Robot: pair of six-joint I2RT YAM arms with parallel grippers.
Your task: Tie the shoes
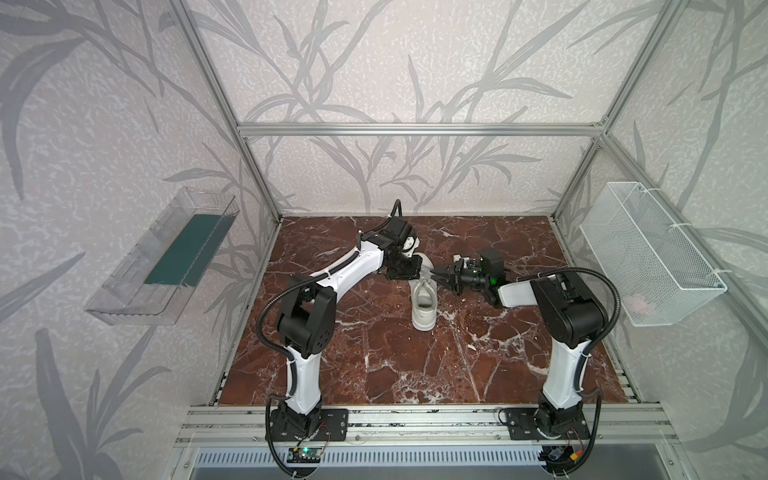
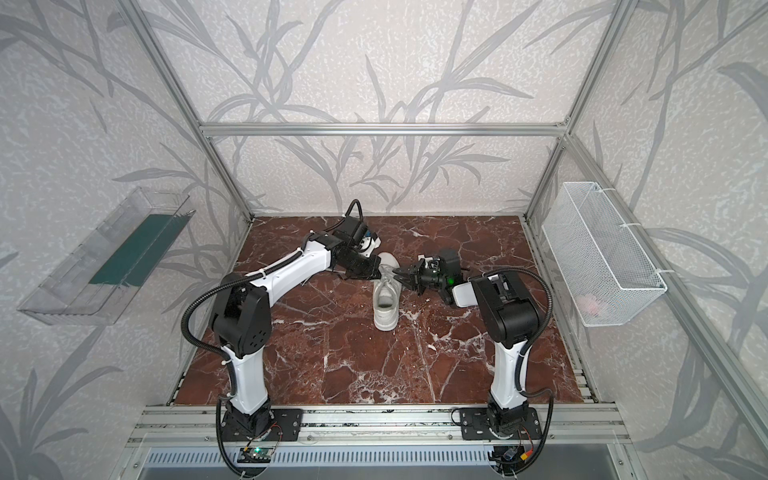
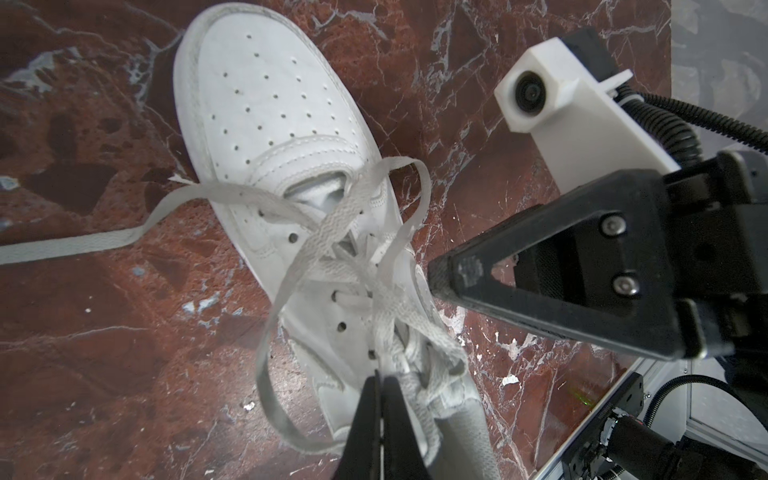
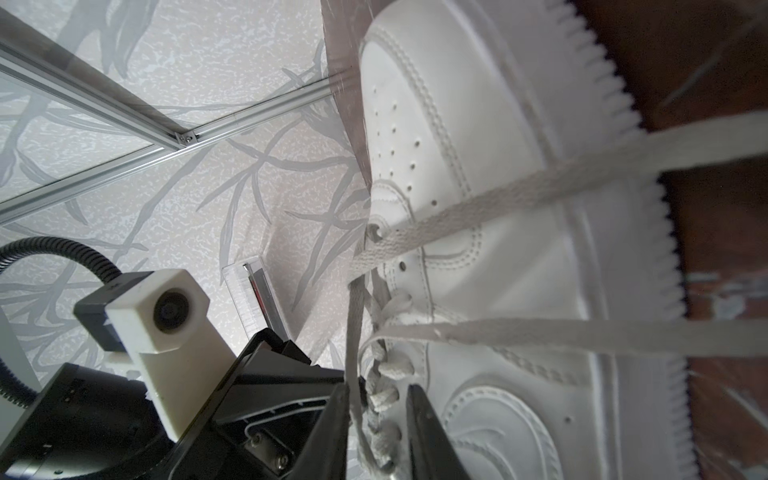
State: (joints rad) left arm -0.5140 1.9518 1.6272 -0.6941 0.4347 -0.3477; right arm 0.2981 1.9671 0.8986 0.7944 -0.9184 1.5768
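The shoe, a white low-top sneaker [image 1: 424, 301] [image 2: 385, 303], lies mid-table in both top views with its toe toward the back wall. Its flat white laces [image 3: 332, 224] are crossed loosely over the tongue. One end trails across the marble [image 3: 83, 245]. My left gripper [image 3: 380, 376] [image 1: 405, 272] is shut, its tips pinching a lace strand at the eyelets. From the other side, my right gripper [image 4: 376, 390] [image 1: 435, 275] stands slightly open, with twisted lace strands [image 4: 374, 399] between its fingers but not clamped.
The red marble tabletop [image 1: 374, 357] is fenced by an aluminium frame. A clear plastic tray [image 1: 162, 266] hangs on the left wall. On the right wall hangs a white wire basket [image 1: 648, 253]. The two grippers sit very close together over the shoe.
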